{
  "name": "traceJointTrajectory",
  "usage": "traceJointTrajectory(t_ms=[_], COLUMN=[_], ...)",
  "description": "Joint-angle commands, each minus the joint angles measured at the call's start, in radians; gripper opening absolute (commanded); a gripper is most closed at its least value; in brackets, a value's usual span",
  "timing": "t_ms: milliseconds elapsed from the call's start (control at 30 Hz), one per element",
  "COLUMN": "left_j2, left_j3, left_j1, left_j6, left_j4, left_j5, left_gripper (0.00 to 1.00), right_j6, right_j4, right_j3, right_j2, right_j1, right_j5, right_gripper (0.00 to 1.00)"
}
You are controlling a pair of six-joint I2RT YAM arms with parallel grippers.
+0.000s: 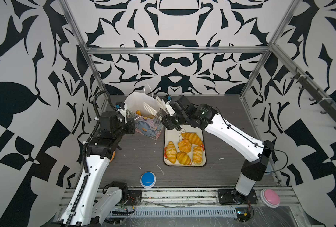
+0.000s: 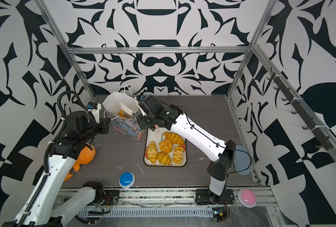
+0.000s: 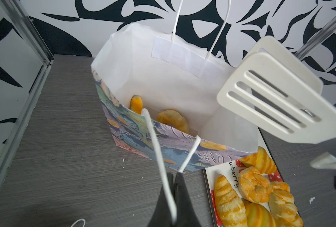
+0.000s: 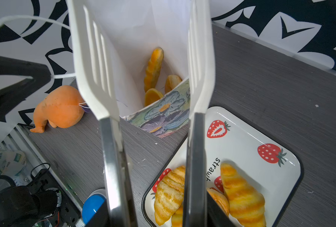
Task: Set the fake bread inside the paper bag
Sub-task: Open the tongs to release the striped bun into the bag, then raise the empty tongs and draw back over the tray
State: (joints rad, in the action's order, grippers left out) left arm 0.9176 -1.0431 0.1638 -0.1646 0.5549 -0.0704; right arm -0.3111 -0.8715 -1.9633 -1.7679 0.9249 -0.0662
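Three pieces of the fake bread (image 4: 154, 68) show inside the paper bag (image 1: 146, 128), which stands open on the desk (image 1: 143, 157). Five more sit on a strawberry-print tray (image 1: 172, 135) just beside the bag, so the job looks a little under halfway done. The left gripper (image 3: 175, 176) has its jaws clamped tight on the bag's near cord handle (image 3: 155, 141), while the right gripper (image 4: 155, 214) grips white slotted tongs (image 4: 96, 68), whose blades stand apart and empty at the bag's mouth.
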Motion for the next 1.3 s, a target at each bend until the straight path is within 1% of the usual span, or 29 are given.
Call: traceJointTrajectory(t_ms=[0, 333, 467, 500, 567, 767, 967, 1267], left_j2=[0.0, -0.014, -0.006, -0.004, -0.002, -0.014, -0.015, -0.018], left_j3=[-0.04, -0.024, -0.023, -0.021, -0.017, -0.007, -0.005, 0.0], left_j1=[0.003, 0.003, 0.003, 0.003, 0.003, 0.003, 0.002, 0.003], left_j6=[-0.021, -0.01, -0.004, -0.003, -0.003, -0.003, -0.002, -0.001], left_j4=[0.043, 0.062, 0.057, 0.056, 0.054, 0.051, 0.051, 0.051], left_j5=[-0.014, 0.011, 0.014, 0.014, 0.014, 0.004, 0.0, -0.012], left_gripper=[0.02, 0.02, 0.02, 0.01, 0.01, 0.02, 0.02, 0.02], right_j6=[0.009, 0.012, 0.011, 0.009, 0.005, -0.012, -0.045, -0.077], right_j4=[0.03, 0.046, 0.043, 0.039, 0.034, 0.001, -0.019, -0.05], right_j3=[-0.032, 0.131, 0.216, 0.238, 0.282, 0.432, 0.584, 0.72], right_j2=[0.087, 0.231, 0.295, 0.311, 0.341, 0.424, 0.5, 0.569], right_j1=[0.003, 0.0, -0.02, -0.028, -0.042, -0.105, -0.169, -0.19], right_j5=[-0.03, -0.109, -0.118, -0.153, -0.161, -0.162, -0.138, -0.136], right_gripper=[0.55, 0.54, 0.54, 0.54, 0.54, 0.54, 0.54, 0.54])
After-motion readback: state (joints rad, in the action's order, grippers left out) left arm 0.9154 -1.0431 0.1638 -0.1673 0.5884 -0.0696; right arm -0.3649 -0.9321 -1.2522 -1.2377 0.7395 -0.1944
